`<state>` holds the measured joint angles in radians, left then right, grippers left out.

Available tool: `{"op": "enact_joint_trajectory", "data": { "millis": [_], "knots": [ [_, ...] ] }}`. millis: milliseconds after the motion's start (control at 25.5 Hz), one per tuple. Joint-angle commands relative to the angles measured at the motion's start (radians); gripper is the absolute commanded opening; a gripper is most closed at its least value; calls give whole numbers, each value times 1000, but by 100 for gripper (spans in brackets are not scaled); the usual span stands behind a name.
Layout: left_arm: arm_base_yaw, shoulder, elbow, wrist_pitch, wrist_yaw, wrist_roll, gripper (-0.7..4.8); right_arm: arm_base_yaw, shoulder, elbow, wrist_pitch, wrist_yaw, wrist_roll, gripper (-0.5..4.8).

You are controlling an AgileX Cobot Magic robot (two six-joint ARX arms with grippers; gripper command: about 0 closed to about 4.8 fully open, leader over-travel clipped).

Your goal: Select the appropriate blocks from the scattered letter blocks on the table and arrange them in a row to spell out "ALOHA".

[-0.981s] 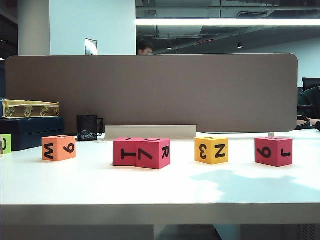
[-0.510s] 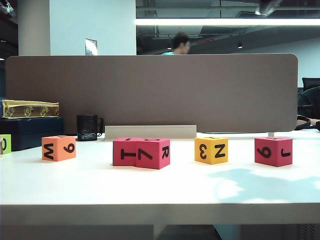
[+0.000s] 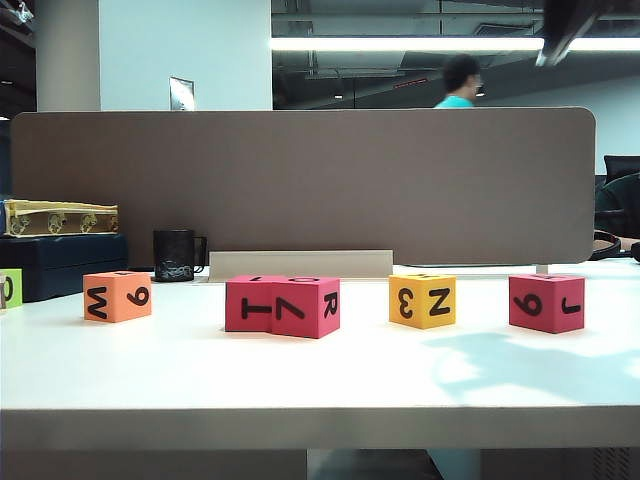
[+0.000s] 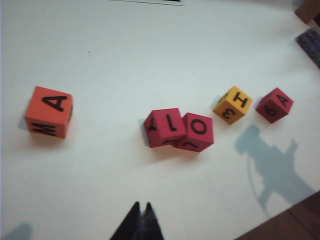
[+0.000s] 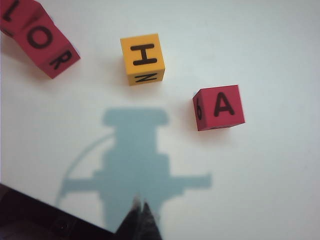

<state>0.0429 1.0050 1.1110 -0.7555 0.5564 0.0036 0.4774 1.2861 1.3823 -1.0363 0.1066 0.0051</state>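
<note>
looks like an open-plan office: a grey-brown desk divider panel (image 3: 300,185) runs along the far edge of a white table (image 3: 320,385), long ceiling strip lights (image 3: 400,44) overhead, a person (image 3: 458,82) behind the divider, a black mug (image 3: 177,255) far left.

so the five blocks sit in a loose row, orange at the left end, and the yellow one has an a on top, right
Not quite: the yellow block has an H on top, as the right wrist view shows. The A tops belong to the orange block second from the left and the crimson block at the right end. And there are six blocks, with a green one at the left end.
</note>
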Motion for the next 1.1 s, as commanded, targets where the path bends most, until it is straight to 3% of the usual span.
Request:
{"op": "enact_joint_trajectory", "data": {
  "millis": [39, 314, 393, 432, 510, 628, 746, 785, 1099],
  "knots": [
    [-39, 0, 4, 14, -64, 4, -5, 2, 71, 4, 59, 4, 2, -6],
    [-152, 3, 4, 48, -124, -20, -6, 1, 225, 5, 226, 4, -5, 3],
    [-190, 23, 4, 54, -134, -21, -6, 1, 275, 5, 278, 4, -6, 125],
    [-203, 33, 4, 55, -134, -22, -6, 1, 287, 5, 285, 3, -6, 133],
    [-225, 57, 4, 55, -135, -22, -6, 0, 330, 5, 304, 4, -6, 88],
    [-254, 81, 4, 64, -134, -22, -6, -14, 389, 5, 353, -4, -5, 88],
    [-260, 85, 5, 84, -146, -22, -6, -23, 443, 6, 389, -38, -5, 264],
    [-260, 85, 5, 86, -145, -22, -6, -28, 453, 6, 394, -63, -5, 284],
    [-260, 85, 5, 76, -152, -22, -6, -30, 525, 6, 422, -140, 42, 284]
  ]
}}
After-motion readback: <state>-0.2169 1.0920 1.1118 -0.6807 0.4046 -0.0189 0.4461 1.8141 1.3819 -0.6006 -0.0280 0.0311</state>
